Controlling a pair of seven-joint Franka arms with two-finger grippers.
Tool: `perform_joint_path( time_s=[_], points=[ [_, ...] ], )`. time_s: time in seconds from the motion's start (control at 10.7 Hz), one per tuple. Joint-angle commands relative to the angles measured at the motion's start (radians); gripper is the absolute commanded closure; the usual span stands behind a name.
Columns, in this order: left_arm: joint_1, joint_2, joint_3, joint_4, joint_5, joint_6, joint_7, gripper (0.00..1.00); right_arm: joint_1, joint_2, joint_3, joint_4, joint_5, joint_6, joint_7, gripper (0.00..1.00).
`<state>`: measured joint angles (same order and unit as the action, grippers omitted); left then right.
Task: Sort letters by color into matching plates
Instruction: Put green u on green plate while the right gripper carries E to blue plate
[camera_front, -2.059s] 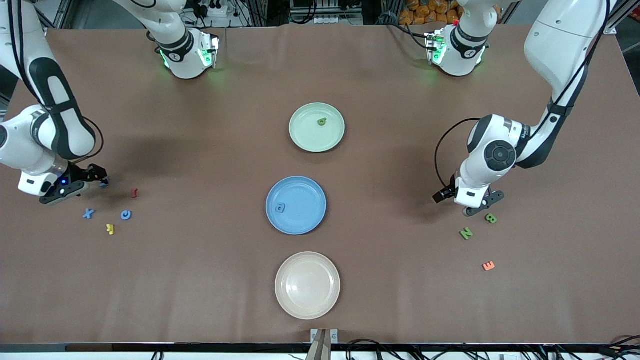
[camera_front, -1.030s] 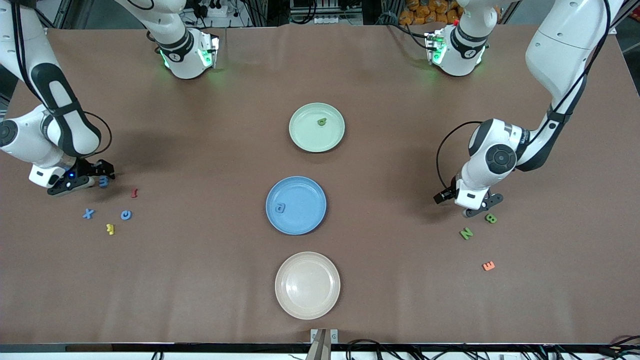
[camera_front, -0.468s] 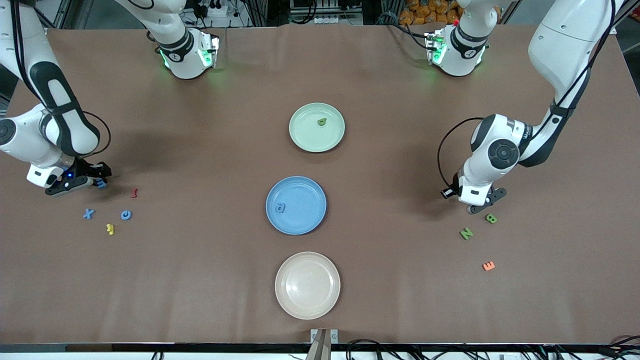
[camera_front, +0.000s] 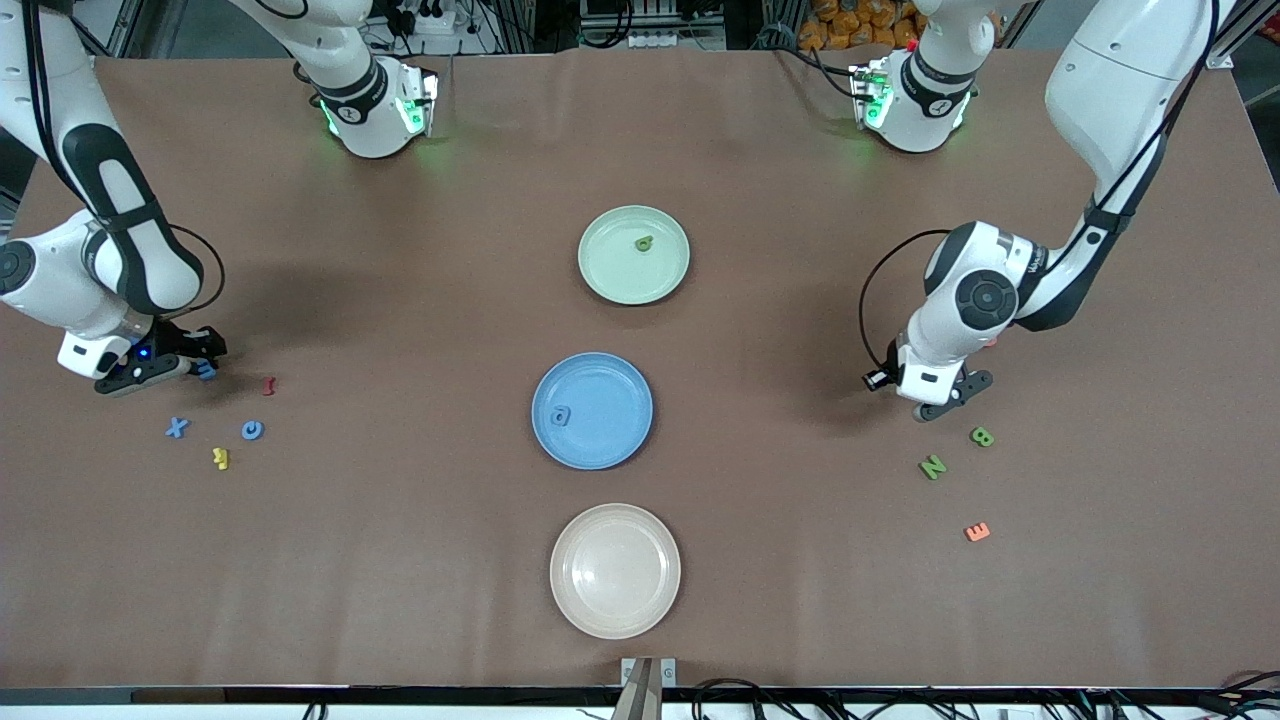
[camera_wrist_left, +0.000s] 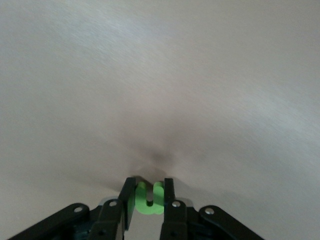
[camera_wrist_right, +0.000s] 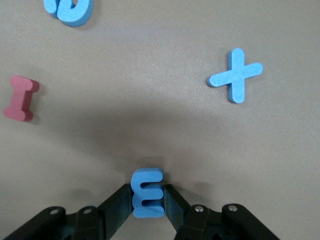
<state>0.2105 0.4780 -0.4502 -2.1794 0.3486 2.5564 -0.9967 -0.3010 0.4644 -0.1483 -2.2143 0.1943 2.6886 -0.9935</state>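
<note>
While three plates line the table's middle in the front view, the right gripper (camera_front: 203, 366) sits low at its arm's end of the table and the left gripper (camera_front: 945, 400) hangs near the green B (camera_front: 982, 436) and green N (camera_front: 932, 466); the pale green plate (camera_front: 612, 280) and blue plate (camera_front: 615, 444) lie well apart from both, toward the table's centre. The left wrist view shows its jaws clamped on a green letter (camera_wrist_left: 148, 199), shape unreadable. The right wrist view shows a blue E (camera_wrist_right: 147, 192) pinched upright between its jaws, with a blue X (camera_wrist_right: 235, 81) and red I (camera_wrist_right: 20, 98) on the table nearby.

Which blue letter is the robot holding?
The blue E, pinched in the right gripper. The blue X and the round blue letter lie loose on the table.
</note>
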Motion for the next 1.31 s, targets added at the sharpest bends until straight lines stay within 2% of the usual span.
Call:
perform_joint_path(
  time_s=[0.0,0.19,0.47,0.66,0.94,1.03,1.22],
  points=[
    [0.007,-0.064,-0.108,-0.013,0.017,-0.077,-0.109,1.0,-0.013,-0.001,0.024,0.031,0.025,-0.048,0.002,0.9],
    [-0.008,-0.053,-0.226,0.012,0.015,-0.128,-0.263,1.0,-0.013,-0.012,0.033,0.039,0.025,-0.061,0.024,0.9],
    [-0.104,-0.052,-0.326,0.058,0.012,-0.206,-0.468,1.0,-0.009,-0.042,0.033,0.09,0.028,-0.181,0.039,0.9],
    [-0.225,-0.047,-0.335,0.093,-0.002,-0.214,-0.575,1.0,0.026,-0.053,0.033,0.111,0.028,-0.227,0.129,0.9],
    [-0.391,0.008,-0.331,0.231,-0.003,-0.214,-0.704,1.0,0.098,-0.055,0.056,0.127,0.028,-0.227,0.303,0.9],
    [-0.423,0.036,-0.331,0.278,-0.003,-0.214,-0.724,1.0,0.114,-0.055,0.076,0.134,0.03,-0.225,0.353,0.89],
    [-0.483,0.06,-0.328,0.302,0.0,-0.217,-0.738,1.0,0.17,-0.069,0.092,0.136,0.028,-0.227,0.452,0.89]
  ],
)
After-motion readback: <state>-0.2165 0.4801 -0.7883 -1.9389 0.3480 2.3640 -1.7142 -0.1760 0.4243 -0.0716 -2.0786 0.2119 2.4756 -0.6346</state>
